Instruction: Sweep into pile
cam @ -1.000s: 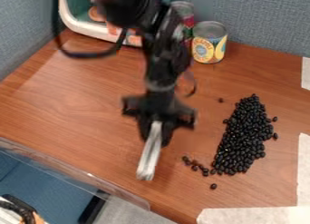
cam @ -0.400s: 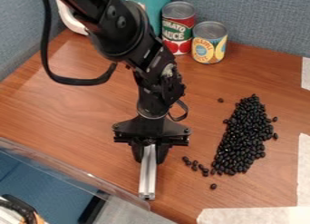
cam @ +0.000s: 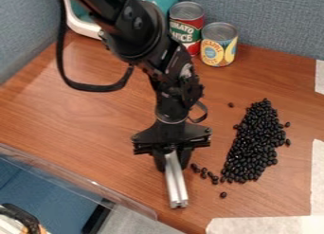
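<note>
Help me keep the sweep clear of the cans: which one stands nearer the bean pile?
The yellow-labelled can, on the right in the camera view, is nearer the bean pile; the red can stands farther back, leftward.

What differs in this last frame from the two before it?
The tool came toward the camera, then shifted right in the view, toward the bean pile, with the silver bar still gripped. Pile, stray beans and cans stayed put.

I count two cans [cam: 219,52] beyond my end effector [cam: 173,162] and one metal bar [cam: 176,183] in it. Beside it I see one bean pile [cam: 252,143], its beans too many to number.
</note>
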Controlling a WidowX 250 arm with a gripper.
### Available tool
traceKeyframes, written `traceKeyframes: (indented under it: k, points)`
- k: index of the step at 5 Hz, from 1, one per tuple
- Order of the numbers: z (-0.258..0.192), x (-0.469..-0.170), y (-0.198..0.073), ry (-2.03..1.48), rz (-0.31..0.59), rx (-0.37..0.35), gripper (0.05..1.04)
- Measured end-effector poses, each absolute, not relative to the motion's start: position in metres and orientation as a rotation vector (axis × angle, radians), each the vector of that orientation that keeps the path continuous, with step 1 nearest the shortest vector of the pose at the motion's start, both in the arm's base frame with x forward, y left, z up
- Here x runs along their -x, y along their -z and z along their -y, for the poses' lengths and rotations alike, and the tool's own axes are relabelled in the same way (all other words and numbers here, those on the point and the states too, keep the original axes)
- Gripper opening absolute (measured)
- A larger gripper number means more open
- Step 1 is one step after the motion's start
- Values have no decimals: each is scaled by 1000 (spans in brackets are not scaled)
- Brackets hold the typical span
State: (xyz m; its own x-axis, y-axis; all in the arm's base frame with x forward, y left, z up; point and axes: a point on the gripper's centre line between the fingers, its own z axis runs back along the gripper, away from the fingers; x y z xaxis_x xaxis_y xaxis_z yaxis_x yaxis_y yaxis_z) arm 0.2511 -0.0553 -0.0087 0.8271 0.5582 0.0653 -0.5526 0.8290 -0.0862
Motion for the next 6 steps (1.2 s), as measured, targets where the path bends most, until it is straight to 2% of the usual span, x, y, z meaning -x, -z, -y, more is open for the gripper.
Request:
traceKeyframes:
  k: [4,6]
  points:
    - [113,-296,8,-659,90,160,369]
    - [133,-316,8,-683,97,178,369]
